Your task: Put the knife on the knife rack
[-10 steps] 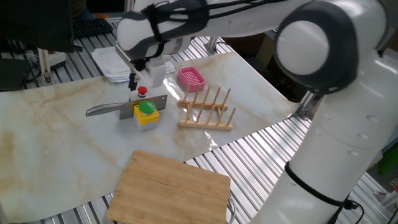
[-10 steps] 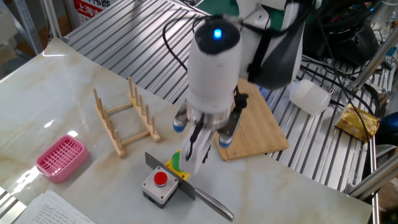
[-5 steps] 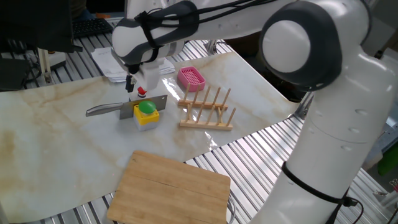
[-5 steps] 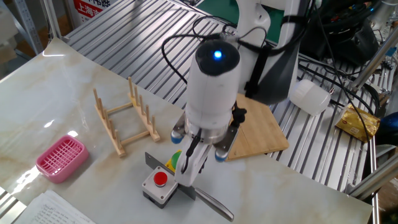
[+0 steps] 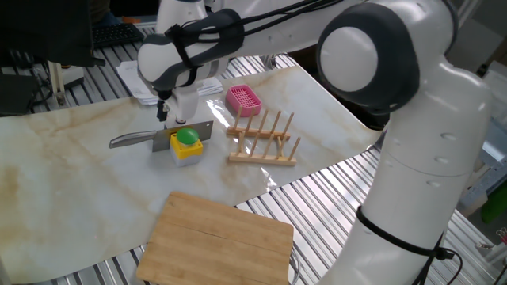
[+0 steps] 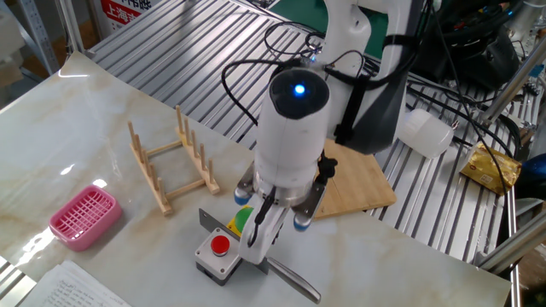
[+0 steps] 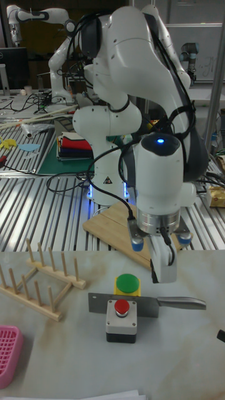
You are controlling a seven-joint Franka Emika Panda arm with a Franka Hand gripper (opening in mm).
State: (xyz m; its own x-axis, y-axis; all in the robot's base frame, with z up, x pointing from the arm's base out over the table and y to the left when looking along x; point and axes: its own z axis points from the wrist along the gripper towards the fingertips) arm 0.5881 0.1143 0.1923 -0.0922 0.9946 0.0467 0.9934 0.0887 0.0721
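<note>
The knife (image 5: pixel 158 138) stands on its edge, wedged between a yellow box with a green button (image 5: pixel 187 143) and a grey box with a red button (image 6: pixel 218 251). Its blade (image 7: pixel 100 303) points toward the knife rack (image 7: pixel 39 284) and its handle (image 7: pixel 182 303) sticks out the other way. My gripper (image 7: pixel 164 270) hangs just above the knife where blade meets handle, fingers pointing down, open and holding nothing. The knife rack (image 5: pixel 264 141) stands empty beside the boxes (image 6: pixel 169 167).
A pink plastic basket (image 5: pixel 243 99) sits behind the rack, also seen near the papers (image 6: pixel 81 216). A wooden cutting board (image 5: pixel 218 237) overhangs the table's edge (image 6: pixel 354 183). Papers lie near the basket (image 5: pixel 136 75).
The gripper has shifted sideways from over the button boxes toward the knife's handle end and has come down a little. The knife and boxes have not moved.
</note>
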